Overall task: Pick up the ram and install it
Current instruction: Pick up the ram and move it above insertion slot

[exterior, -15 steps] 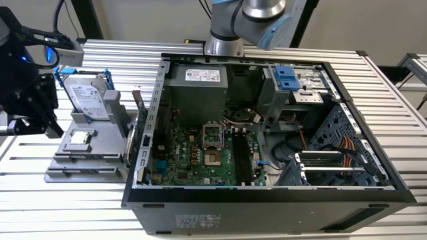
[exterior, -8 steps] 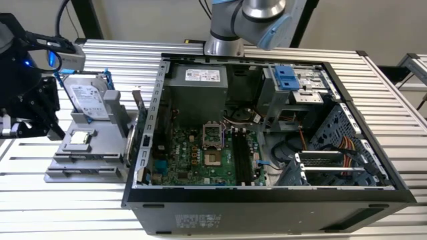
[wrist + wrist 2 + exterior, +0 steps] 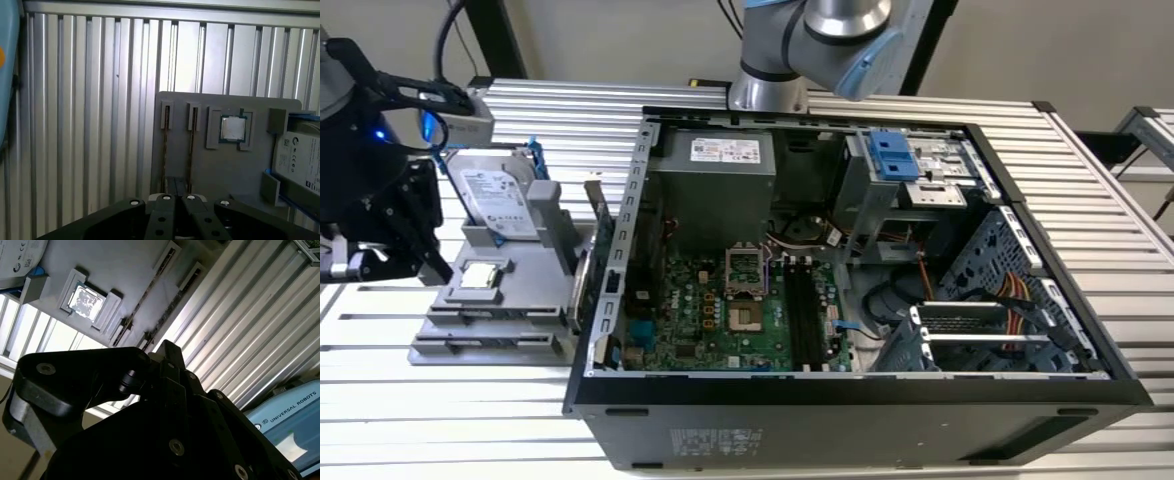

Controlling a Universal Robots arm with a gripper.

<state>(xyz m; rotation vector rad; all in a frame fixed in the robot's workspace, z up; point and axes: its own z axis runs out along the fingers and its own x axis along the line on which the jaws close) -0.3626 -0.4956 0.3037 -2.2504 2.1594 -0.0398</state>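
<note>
Holding: nothing. Your black two-fingered gripper has its jaws drawn together with nothing between them, as you can see in both wrist views.
Gripper place: look to the far left edge of the exterior view. It hangs there beside the flat grey plastic fixture plate, well apart from the case.
Ram: two thin, long circuit-board sticks stand on edge in narrow parallel slots of the fixture plate. In the first wrist view they are the first ram stick and the second ram stick (you see them edge-on, so only a dark strip of each shows). The gripper is lined up with the ends of these slots and is not gripping either stick.
CPU chip: the small square silver CPU chip lies in its own recess just beside the second ram stick.
Hard drive: the silver hard drive in a blue frame leans at the upper left of the exterior view, on the same plate.
Case: the open black metal computer case fills the centre of the exterior view, with the green motherboard lying flat inside.
Slots: the long black memory slots run along the motherboard near the centre of the frame, well apart from both sticks.
Table: everything rests on the ribbed aluminium table.
Arm: the grey and light-blue arm base stands at the top centre, behind the case.
</note>
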